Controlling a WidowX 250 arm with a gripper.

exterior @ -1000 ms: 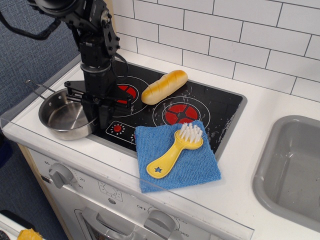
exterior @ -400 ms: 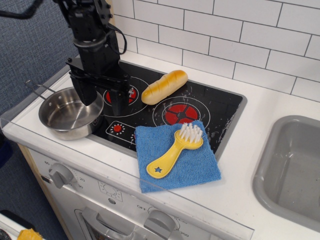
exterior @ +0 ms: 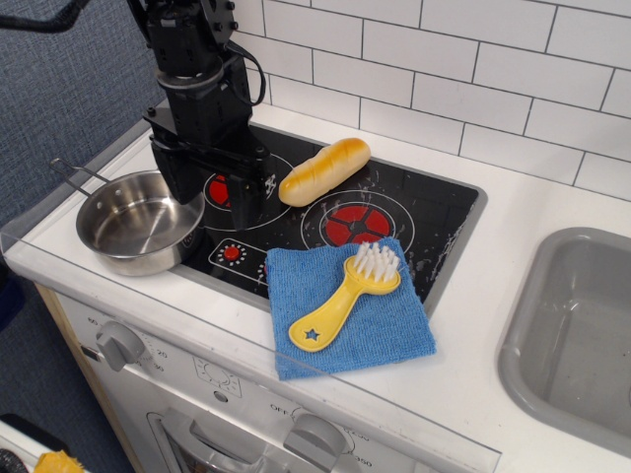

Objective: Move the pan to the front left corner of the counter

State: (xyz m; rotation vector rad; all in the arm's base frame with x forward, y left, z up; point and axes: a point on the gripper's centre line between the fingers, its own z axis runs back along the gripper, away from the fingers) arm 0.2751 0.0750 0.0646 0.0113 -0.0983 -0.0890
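The shiny steel pan (exterior: 136, 223) sits at the front left corner of the white counter (exterior: 493, 286), its wire-loop handle (exterior: 77, 174) pointing back left. My black gripper (exterior: 211, 202) hangs above the left burner, just right of the pan and clear of its rim. Its two fingers (exterior: 246, 205) are spread apart and hold nothing.
A toy bread roll (exterior: 324, 169) lies on the black cooktop (exterior: 414, 212) behind the red burners. A yellow brush (exterior: 345, 296) lies on a blue cloth (exterior: 347, 313) at the cooktop's front. A grey sink basin (exterior: 577, 335) is at the right. White tiled wall behind.
My gripper has let go of the pan's right rim, risen and shifted slightly right over the left burner. The pan has stayed in place.
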